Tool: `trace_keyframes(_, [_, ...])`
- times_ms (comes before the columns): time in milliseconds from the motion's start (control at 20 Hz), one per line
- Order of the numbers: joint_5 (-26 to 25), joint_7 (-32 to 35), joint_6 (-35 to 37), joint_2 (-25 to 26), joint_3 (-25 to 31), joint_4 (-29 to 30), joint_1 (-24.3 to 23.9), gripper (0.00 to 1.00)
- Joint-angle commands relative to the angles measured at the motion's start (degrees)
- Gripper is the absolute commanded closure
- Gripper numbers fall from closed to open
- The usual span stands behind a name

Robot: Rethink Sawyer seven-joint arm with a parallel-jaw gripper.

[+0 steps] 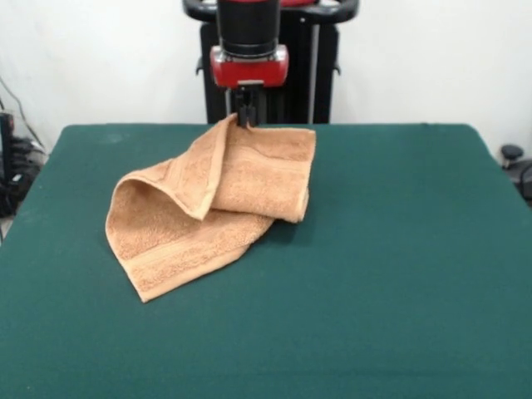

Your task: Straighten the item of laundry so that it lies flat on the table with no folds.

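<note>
- A plain white wall (432,58) fills the background on both sides of the jaws.
- Dark equipment with cables (10,166) sits at the picture's left edge, well apart from the jaws and lower.
- A small black knob-like object (511,155) stands at the right edge, well apart from the jaws; what it is cannot be told.

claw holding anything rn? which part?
Yes, apparently: the claw is closed on the towel, pinching a raised corner at its far edge. The rest lies folded on the table.

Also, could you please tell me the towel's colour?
Tan-orange terry-cloth hand towel, plain with woven bands; front view.
</note>
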Motion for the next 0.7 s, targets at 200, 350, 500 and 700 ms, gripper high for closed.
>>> trace_keyframes(200, [-6.89, 3.34, -5.59, 4.85, 4.84, 4.07, -4.72, 1.0])
trace_keyframes(350, [-9.15, 2.78, -6.34, 6.33, 5.18, 3.81, -6.81, 1.0])
trace_keyframes(500, [-11.26, 1.3, -5.39, 6.73, 6.26, 3.22, -9.58, 1.0])
trace_keyframes(700, [-13.63, -0.32, -3.5, 6.85, 7.42, 2.33, -12.76, 1.0])
